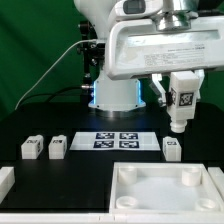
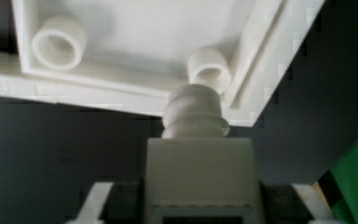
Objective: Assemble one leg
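1. Across the exterior view's upper right, the arm (image 1: 150,45) fills the corner. The frame cuts it off at the top and the right edge.
2. The white tray-like piece (image 1: 150,195) lies at the near table edge. The wrist view shows only one corner region with two round sockets (image 2: 60,45); the rest is out of frame.
3. The marker board (image 1: 120,140) lies flat mid-table and is fully visible, with bare black table (image 1: 80,180) between it and the tray's rim.
4. The gripper (image 2: 201,205) is closed narrowly around the held leg (image 1: 183,100). Its fingers (image 2: 101,205) are partly cut off and blurred. The leg hangs upright in the air with its tag facing the exterior camera, clear of the table. In the wrist view its round end points toward a corner socket (image 2: 211,68); whether they touch cannot be told there.
5. One loose leg (image 1: 171,149) lies just beside the marker board's end at the exterior view's right. It is below the held leg and apart from it.
6. Two further legs (image 1: 32,148) lie side by side at the exterior view's left, with open table around them.
7. A white fragment (image 1: 5,180) at the lower left is mostly out of frame and cannot be identified.
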You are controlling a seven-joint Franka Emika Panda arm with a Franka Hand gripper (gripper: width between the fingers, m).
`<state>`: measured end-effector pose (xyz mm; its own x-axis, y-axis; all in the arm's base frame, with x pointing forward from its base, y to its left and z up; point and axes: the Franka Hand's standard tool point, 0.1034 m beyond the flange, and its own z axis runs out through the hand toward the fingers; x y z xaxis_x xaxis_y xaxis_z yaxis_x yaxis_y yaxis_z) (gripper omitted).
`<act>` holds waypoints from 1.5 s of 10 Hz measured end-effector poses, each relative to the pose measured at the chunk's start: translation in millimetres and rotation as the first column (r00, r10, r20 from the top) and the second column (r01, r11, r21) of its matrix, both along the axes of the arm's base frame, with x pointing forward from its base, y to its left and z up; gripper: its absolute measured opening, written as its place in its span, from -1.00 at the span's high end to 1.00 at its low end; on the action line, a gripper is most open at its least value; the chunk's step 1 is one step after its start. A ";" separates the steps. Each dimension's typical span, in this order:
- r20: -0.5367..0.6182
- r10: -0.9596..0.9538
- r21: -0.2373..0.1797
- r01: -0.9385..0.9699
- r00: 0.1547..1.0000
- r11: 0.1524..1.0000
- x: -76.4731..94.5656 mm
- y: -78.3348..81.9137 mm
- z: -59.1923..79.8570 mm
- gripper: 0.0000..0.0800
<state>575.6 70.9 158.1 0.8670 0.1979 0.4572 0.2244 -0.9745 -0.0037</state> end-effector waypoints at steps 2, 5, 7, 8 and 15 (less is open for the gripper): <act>0.160 0.048 -0.047 -0.040 0.986 0.998 33.5 -24.5 -20.0 0.27; 0.189 0.021 0.022 -0.025 0.982 0.999 59.6 0.1 -30.9 0.27; 0.190 0.020 0.021 -0.025 0.982 0.999 59.1 -0.6 -29.4 0.27; 0.189 0.020 0.021 -0.025 0.982 0.999 58.9 -0.7 -29.9 0.27; 0.057 0.054 0.063 -0.058 0.997 0.996 52.6 27.2 -73.3 0.27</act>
